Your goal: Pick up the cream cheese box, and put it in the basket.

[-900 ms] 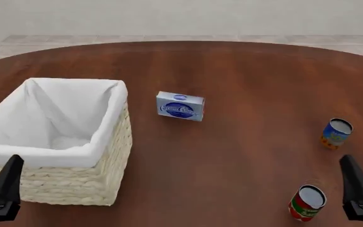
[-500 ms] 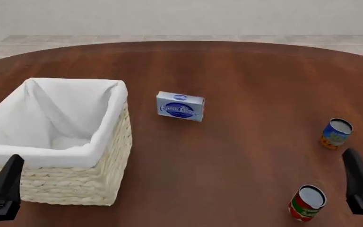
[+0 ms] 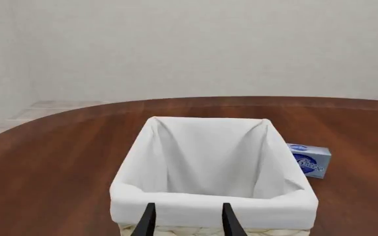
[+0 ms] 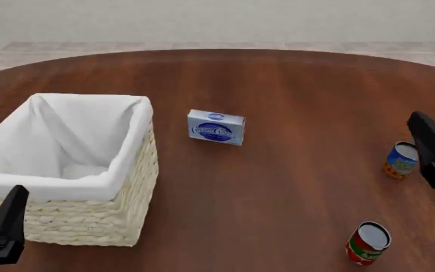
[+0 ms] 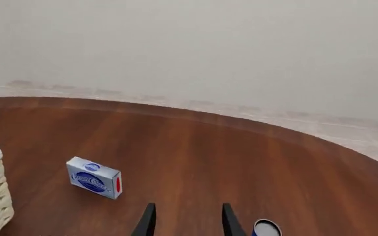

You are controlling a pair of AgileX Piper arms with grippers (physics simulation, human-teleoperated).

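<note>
Resting: cream cheese box (image 4: pixel 216 127) on the brown table (image 4: pixel 293 102), near the middle, untouched, its logo face turned toward the arms' side.
Box vs basket: just right of the basket (image 4: pixel 74 170) in the front view, apart from it, bare wood between.
Box in wrist views: left wrist sees it (image 3: pixel 309 161) partly hidden behind the basket's far corner; right wrist sees it whole (image 5: pixel 94 178), with a red mark on its end face.
Basket: cream wicker, white cloth lining over the rim, at the table's left side, nothing visible inside but the cloth.
Left gripper (image 4: pixel 6 226): low at the near left corner, in front of the basket's near wall; fingers (image 3: pixel 148 222) parted with a gap, holding nothing, basket rim (image 3: pixel 208 206) right ahead.
Right gripper (image 4: pixel 433 150): at the far right edge, raised over the table, just beside the blue can (image 4: pixel 402 160); fingers (image 5: pixel 227 220) parted, holding nothing, well apart from the box.
Blue can: upright, right side of table; its top also shows in the right wrist view (image 5: pixel 266 228).
Red can (image 4: pixel 368 243): upright, near right, closer to the arms than the blue one.
</note>
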